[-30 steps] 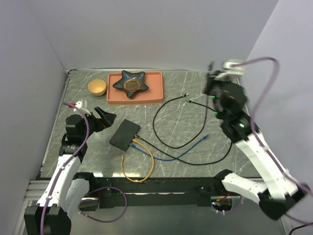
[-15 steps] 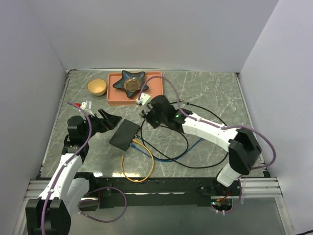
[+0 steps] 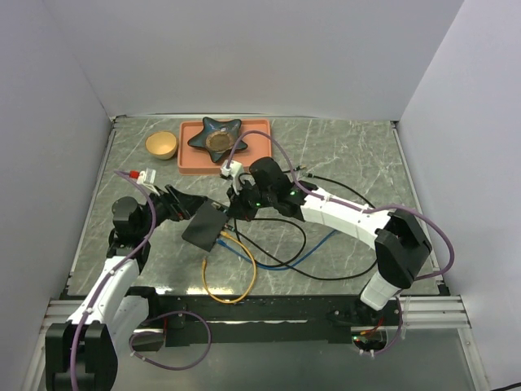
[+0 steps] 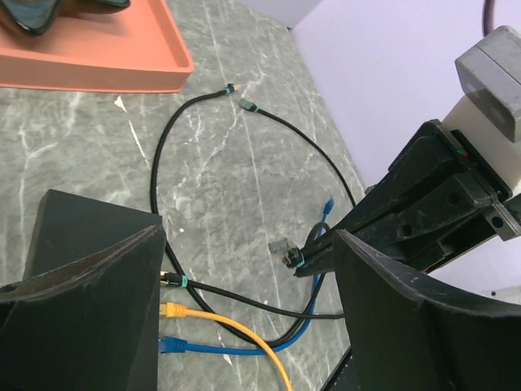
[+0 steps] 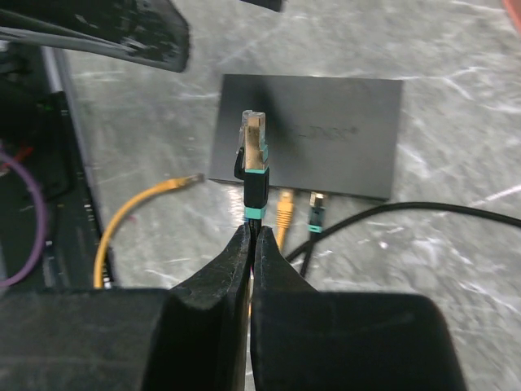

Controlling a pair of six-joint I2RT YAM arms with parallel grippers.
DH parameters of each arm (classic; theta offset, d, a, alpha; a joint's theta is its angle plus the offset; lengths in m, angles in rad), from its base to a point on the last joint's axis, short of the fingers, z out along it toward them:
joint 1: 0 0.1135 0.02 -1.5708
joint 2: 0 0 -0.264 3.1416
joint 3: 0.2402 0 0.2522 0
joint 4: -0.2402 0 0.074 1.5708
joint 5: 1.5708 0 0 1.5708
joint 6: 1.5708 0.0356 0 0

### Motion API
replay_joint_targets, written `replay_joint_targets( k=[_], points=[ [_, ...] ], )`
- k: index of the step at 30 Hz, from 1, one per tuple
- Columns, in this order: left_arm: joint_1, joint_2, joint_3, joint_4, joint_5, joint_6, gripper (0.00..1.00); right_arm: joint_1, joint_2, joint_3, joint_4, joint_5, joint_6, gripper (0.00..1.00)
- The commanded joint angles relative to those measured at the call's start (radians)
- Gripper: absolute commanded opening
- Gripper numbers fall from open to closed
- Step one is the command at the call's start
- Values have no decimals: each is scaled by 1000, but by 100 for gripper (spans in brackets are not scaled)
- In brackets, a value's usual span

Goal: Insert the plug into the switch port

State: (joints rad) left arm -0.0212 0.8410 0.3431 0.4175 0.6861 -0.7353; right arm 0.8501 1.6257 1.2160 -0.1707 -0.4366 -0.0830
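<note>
Right gripper clenched on the black cable just behind the plug. Plug held off the table, tip aimed at the open left gripper. Yellow plug already seated in the switch. Left gripper spread wide, empty, close by the switch. Step: handover to the left gripper. Next, likely: the left closes on the plug, then the right lets go.

On the table, the switch port lies left of centre, with the plug just right of it. Above sits the tray holding a dish, and a bowl lies left of the tray.
</note>
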Motion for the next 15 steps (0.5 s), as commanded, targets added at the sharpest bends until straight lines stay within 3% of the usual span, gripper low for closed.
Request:
replay_joint_targets(
  k=[1, 9, 15],
  points=[
    [4, 4, -1, 87, 49, -15, 88, 1, 6, 14, 54, -88, 48, 0],
    [3, -5, -22, 181, 128, -22, 82, -8, 43, 63, -6, -188, 17, 0],
    [-25, -60, -55, 290, 190, -35, 80, -77, 51, 76, -14, -413, 15, 0]
  ],
)
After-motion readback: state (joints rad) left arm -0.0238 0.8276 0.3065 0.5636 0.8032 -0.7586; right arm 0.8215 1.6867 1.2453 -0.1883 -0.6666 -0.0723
